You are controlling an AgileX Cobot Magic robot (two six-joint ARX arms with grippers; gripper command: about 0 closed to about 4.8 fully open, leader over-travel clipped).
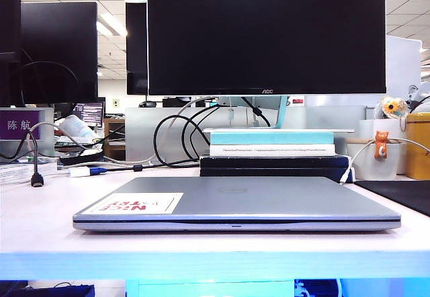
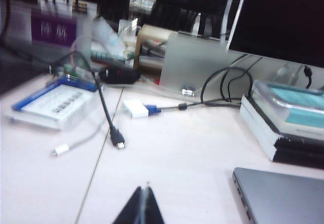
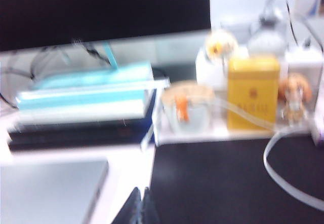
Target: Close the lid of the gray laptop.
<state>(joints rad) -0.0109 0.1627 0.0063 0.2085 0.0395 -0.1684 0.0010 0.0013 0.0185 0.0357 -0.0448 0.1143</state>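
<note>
The gray laptop [image 1: 236,224] lies flat on the white table with its lid [image 1: 235,196] down against the base; a white red-lettered sticker [image 1: 134,203] sits on the lid's near left corner. No arm shows in the exterior view. In the left wrist view my left gripper [image 2: 145,189] is shut and empty above bare table, with a corner of the laptop [image 2: 283,193] off to one side. In the blurred right wrist view my right gripper [image 3: 140,191] is shut and empty at the edge of a black mat [image 3: 228,178], beside the laptop's other corner [image 3: 50,188].
A large black AOC monitor [image 1: 266,35] stands behind the laptop over a stack of books [image 1: 272,152]. Cables [image 1: 178,136], a white adapter [image 2: 136,108], a loose plug [image 2: 117,142] and a blue-white box [image 2: 55,102] lie on the left. A yellow tin [image 3: 253,97] and a cup [image 3: 187,110] stand at the right.
</note>
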